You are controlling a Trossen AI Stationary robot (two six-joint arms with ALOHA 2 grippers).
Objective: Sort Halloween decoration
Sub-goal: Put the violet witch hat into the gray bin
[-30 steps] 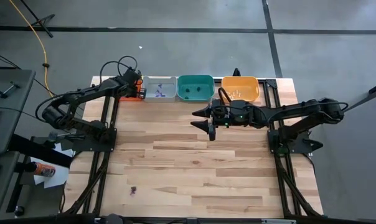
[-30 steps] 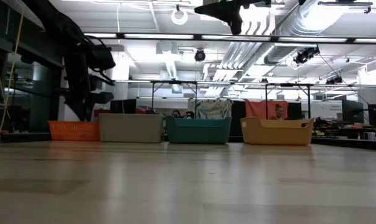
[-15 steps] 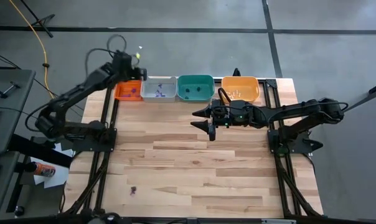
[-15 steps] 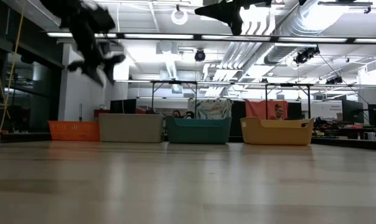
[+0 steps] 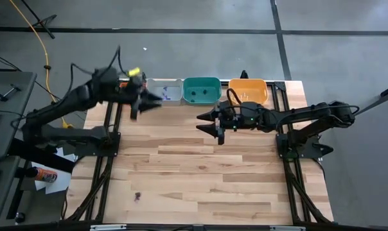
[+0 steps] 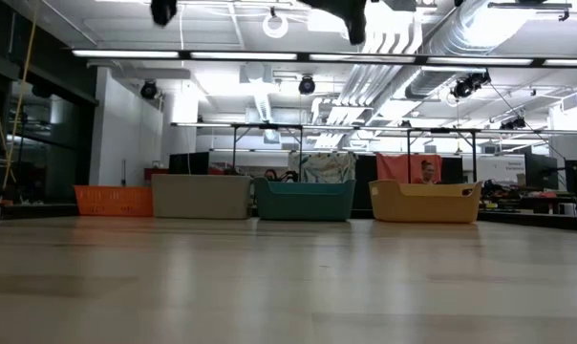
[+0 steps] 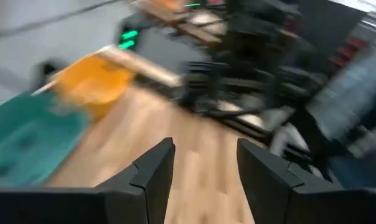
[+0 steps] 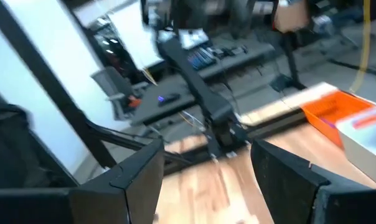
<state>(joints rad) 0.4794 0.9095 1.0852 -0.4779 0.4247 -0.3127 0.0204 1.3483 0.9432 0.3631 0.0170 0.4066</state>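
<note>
No legible text (anywhere) here

Robotics lab / open industrial workspace. Exposed ducts [image 6: 480,24] and strip lights [image 6: 298,55] on the ceiling, concrete floor [image 5: 181,51], benches with gear and a person [image 6: 425,173] at the back, wooden tabletop [image 5: 200,173] on a metal frame.

High cam straight down; low cam table-level; both share trays [image 5: 202,90].

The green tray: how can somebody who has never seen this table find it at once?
Look at the far edge of the wooden table, where plastic trays stand in a row. The green tray sits between the grey tray and the orange-yellow tray; it alone is teal.
</note>
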